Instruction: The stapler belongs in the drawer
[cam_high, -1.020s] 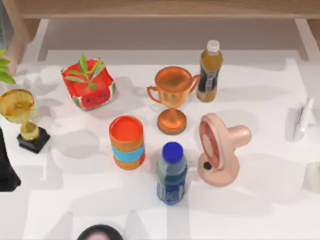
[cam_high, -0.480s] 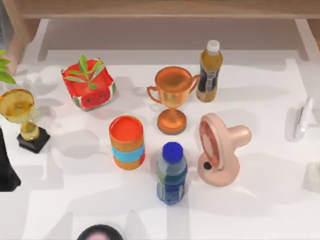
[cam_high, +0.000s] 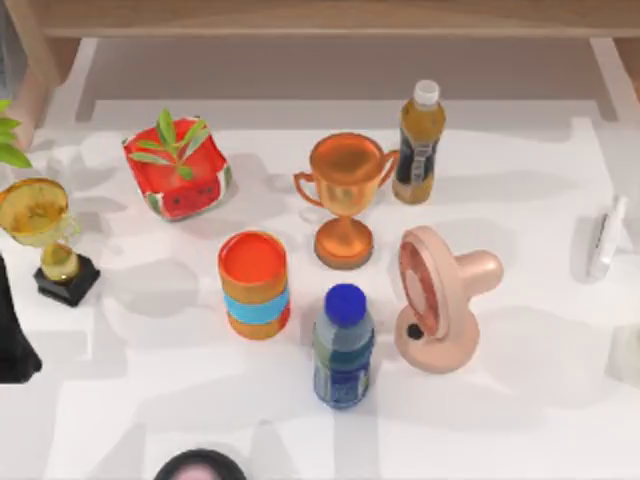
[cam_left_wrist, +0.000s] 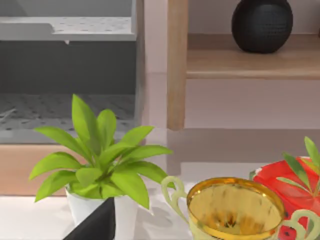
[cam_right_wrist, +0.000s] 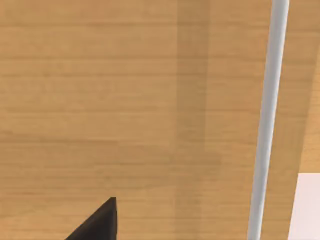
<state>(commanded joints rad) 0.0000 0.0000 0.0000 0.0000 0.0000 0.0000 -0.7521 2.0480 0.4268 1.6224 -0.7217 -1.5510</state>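
Top view: stapler (cam_high: 607, 237) lies at the tabletop's (cam_high: 520, 400) far-right edge, long axis running near to far, apparently tilted slightly rightward. Neither gripper's opening can be told.

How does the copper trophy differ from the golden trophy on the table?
The copper trophy is orange-brown and stands on its own round foot near the table's middle; the golden trophy is yellow, sits on a black square base, and stands at the left edge. In the top view the copper one looks larger. Both are upright cups with handles.
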